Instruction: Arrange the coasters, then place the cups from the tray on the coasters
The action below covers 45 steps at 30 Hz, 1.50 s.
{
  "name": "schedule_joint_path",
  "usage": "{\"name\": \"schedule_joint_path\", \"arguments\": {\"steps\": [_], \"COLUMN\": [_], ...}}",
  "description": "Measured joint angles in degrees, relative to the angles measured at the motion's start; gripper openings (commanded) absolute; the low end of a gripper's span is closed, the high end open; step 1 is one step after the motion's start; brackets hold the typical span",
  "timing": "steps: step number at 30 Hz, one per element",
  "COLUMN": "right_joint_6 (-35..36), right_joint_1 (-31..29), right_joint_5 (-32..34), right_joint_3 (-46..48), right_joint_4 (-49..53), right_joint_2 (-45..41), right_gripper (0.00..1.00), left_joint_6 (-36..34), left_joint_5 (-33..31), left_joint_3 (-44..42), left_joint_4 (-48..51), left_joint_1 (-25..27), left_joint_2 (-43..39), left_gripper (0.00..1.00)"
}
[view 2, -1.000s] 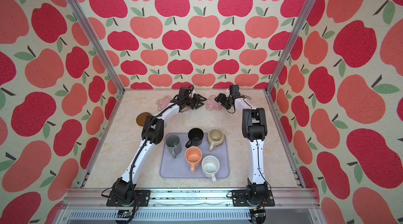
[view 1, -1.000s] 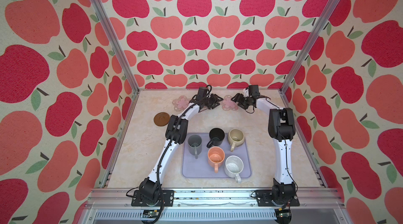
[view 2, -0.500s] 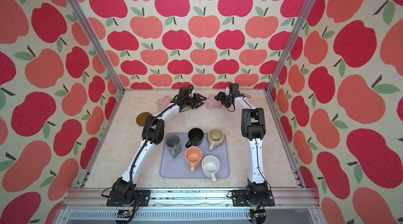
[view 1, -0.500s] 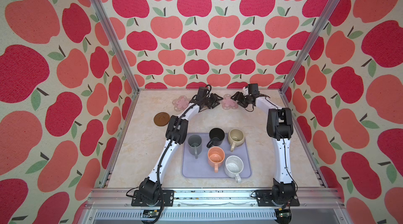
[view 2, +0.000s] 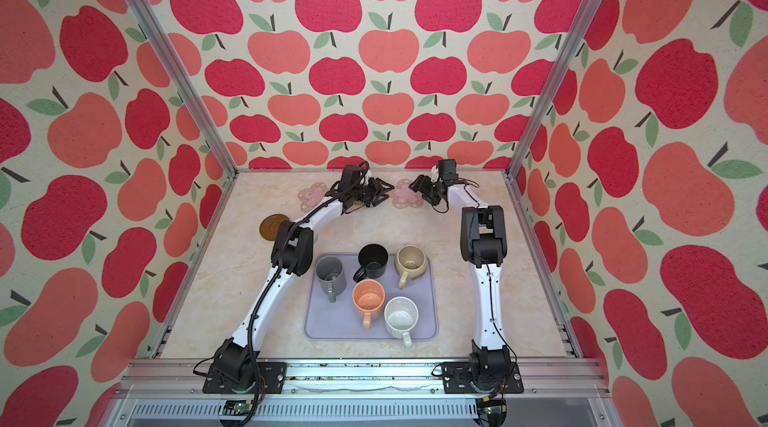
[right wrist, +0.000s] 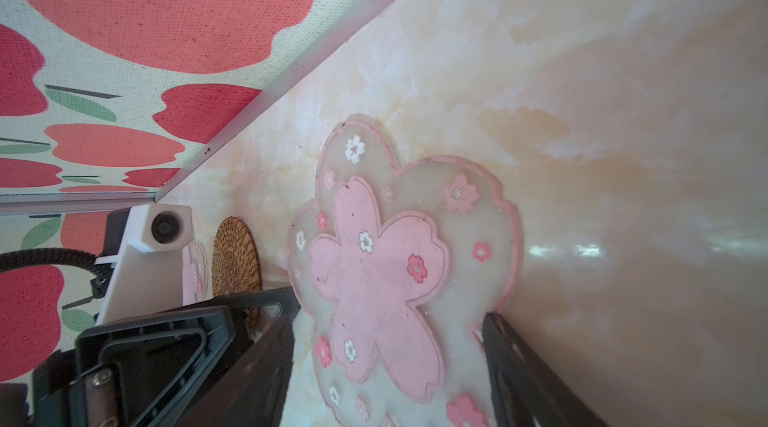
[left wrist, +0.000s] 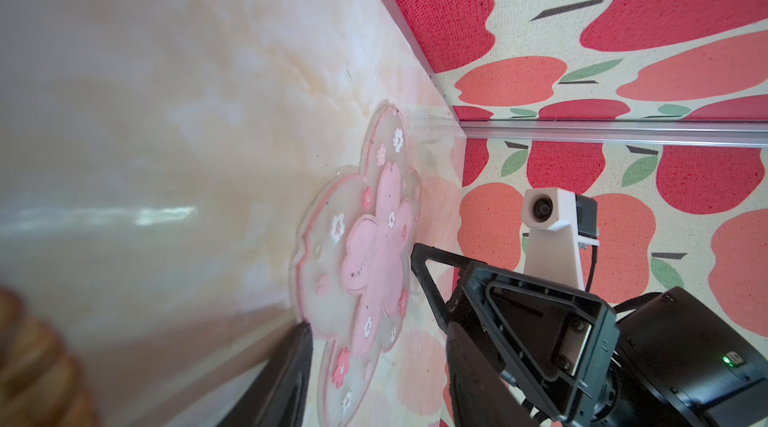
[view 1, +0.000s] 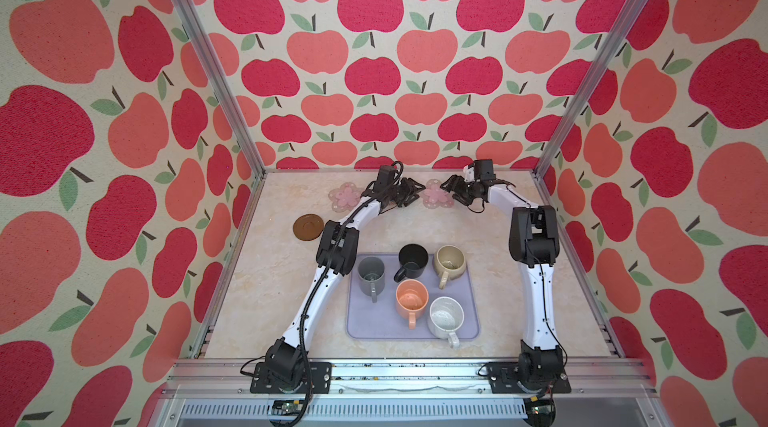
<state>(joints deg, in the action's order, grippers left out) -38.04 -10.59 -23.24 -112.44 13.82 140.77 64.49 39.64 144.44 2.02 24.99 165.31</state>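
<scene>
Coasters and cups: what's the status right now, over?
Left hand, right hand open, facing across one pink flower coaster. All five cups on the tray. Hands close together; nothing else in the way.

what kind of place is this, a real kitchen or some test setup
Most likely a staged robot test booth, not a kitchen: two arms bolted to an aluminium rail, apple-print fabric walls on metal posts, and mugs set out on a tray.

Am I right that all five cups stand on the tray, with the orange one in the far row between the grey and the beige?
Not quite. All five cups stand on the tray, but the black cup is the one in the far row between the grey cup and the beige cup; the orange cup stands nearer. Both top views show it.
</scene>
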Motion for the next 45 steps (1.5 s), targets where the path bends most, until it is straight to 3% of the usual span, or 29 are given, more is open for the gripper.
{"name": "schedule_joint_path", "arguments": {"steps": [7,15,22,27,33,37,45], "right_joint_6": [0.0,-0.4,0.2,2.5,5.6,7.0,9.8], "right_joint_1": [0.3,0.3,1.2,2.5,3.1,2.6,-0.5], "right_joint_5": [-0.7,-0.8,-0.2,0.3,0.9,1.6,4.8], "right_joint_3": [2.7,6.1,9.8,12.0,17.7,24.0,32.3], "right_joint_4": [-1.8,-1.9,-0.2,2.0,3.2,3.4,6.2], "right_joint_2": [-1.2,-3.5,-6.6,-10.4,-18.8,-24.7,-31.2], "right_gripper": [0.74,0.74,0.76,0.76,0.76,0.76,0.76], "left_joint_6": [-1.9,-6.1,-11.3,-18.3,-27.0,-29.8,-31.5], "left_joint_5": [-0.3,-0.2,-0.4,-3.8,-11.7,-14.4,-18.5], "left_joint_3": [-4.7,-11.1,-27.8,-42.6,-55.7,-63.6,-67.6], "left_joint_4": [1.4,4.2,4.8,12.1,24.7,29.1,35.9], "left_joint_1": [0.4,-0.6,-3.3,-7.2,-14.0,-17.7,-19.1], "left_joint_2": [-4.6,-15.3,-30.4,-43.0,-57.5,-64.6,-63.3], "left_gripper": [0.62,0.64,0.64,0.63,0.56,0.43,0.26]}}
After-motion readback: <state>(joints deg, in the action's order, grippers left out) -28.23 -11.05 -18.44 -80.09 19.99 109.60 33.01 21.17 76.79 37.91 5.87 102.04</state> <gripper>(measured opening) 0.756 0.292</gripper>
